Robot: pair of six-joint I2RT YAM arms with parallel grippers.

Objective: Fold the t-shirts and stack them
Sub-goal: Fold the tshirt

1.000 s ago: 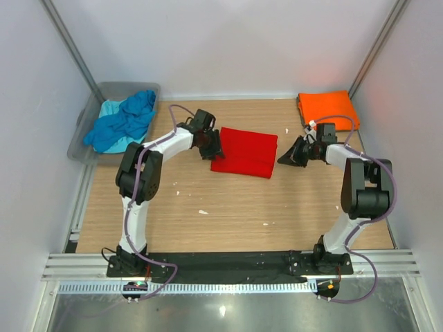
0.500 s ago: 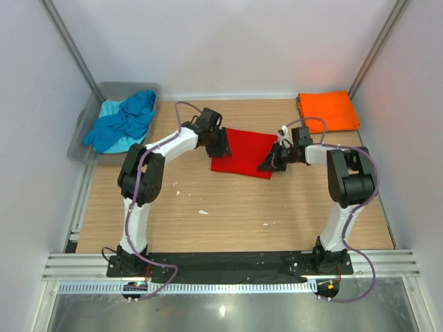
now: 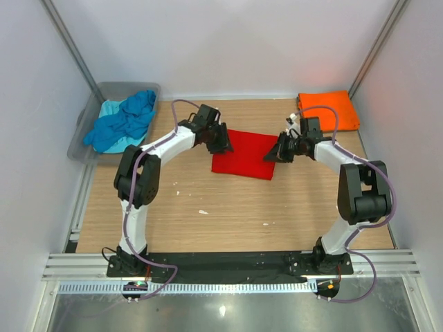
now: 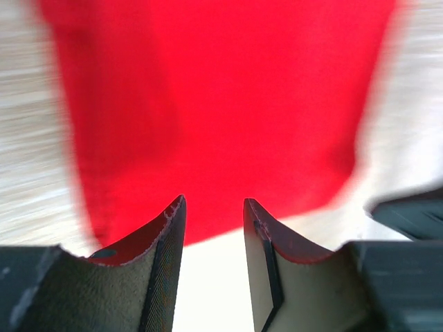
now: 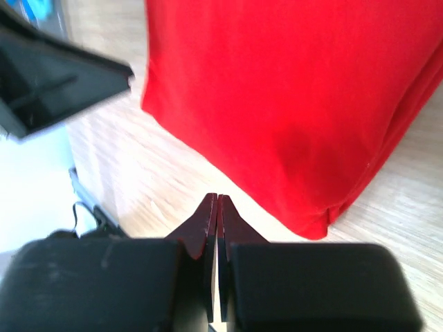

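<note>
The right gripper (image 3: 270,155), closed on nothing, has come in from the right side of the counter (image 3: 228,214). Its tip is now at the right edge of the red shirt (image 3: 243,155). The left gripper (image 3: 223,144) stays at the shirt's far left corner, with its jaws apart and nothing between them. The shirt itself has not moved. It lies folded flat in the middle of the counter, nearer the far edge. Its long axis goes from left to right, with the right end turned slightly toward the near edge. The orange shirt (image 3: 327,111) lies folded in the far right corner.
</note>
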